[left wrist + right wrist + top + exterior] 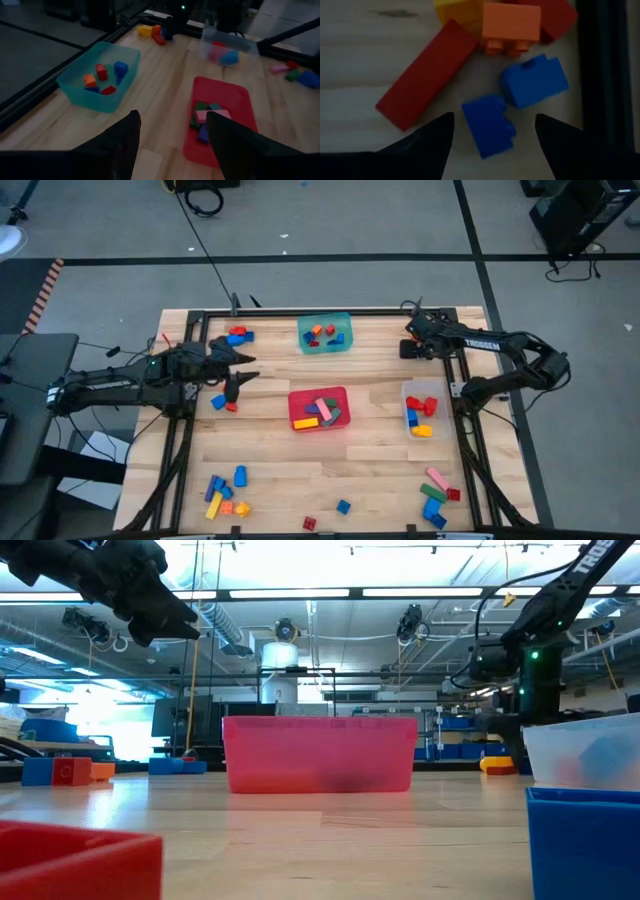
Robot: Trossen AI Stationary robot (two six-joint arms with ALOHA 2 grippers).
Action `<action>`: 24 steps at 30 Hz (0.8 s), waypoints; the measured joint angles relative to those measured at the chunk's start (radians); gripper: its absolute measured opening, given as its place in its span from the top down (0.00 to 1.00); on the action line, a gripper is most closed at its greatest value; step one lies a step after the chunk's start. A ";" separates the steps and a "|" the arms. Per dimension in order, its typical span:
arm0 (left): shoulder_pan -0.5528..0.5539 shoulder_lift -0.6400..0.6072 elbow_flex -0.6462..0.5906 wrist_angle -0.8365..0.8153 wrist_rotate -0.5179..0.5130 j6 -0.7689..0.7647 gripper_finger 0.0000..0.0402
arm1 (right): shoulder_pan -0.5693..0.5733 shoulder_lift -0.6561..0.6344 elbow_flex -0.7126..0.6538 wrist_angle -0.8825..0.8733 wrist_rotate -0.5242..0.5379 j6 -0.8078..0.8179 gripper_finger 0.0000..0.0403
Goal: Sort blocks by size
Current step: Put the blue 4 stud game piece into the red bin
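Seen from above, the right gripper (pixel 412 340) hangs over the table's 1 o'clock corner, above a small cluster of blocks. Its wrist camera shows the fingers (pixel 427 142) spread wide with nothing between them; straight below lie two blue bricks (pixel 487 125) touching each other, a long red bar (pixel 425 75) beside them at a slant, and an orange brick (pixel 511 25) against a yellow one and another red one.

The left gripper (pixel 236 388) sits at about 9 o'clock, just beside a blue and a red block (pixel 224 404) on the wood. Its fingers (pixel 125 142) stand moderately apart — empty, with bare table showing between them.

Blocks lie scattered:
- The teal tub (pixel 305 345) at 12 o'clock holds a few small cubes.
- The red tub (pixel 295 420) at the centre holds mid-sized pieces.
- The clear tub (pixel 408 392) at 3 o'clock holds several more.
- Loose groups remain at 11 o'clock (pixel 238 335), at 7 o'clock (pixel 225 492) and at 5 o'clock (pixel 436 498) — plus two strays (pixel 343 506) near 6 o'clock.
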State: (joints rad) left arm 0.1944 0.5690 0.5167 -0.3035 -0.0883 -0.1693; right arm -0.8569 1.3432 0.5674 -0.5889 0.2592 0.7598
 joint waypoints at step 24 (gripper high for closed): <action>0.000 0.000 0.000 -0.001 -0.021 -0.022 0.42 | 0.001 0.057 0.036 -0.018 -0.087 -0.122 0.75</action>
State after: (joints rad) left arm 0.1944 0.5690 0.5171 -0.3042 -0.1097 -0.1909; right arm -0.8561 1.4003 0.6034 -0.6072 0.1726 0.6376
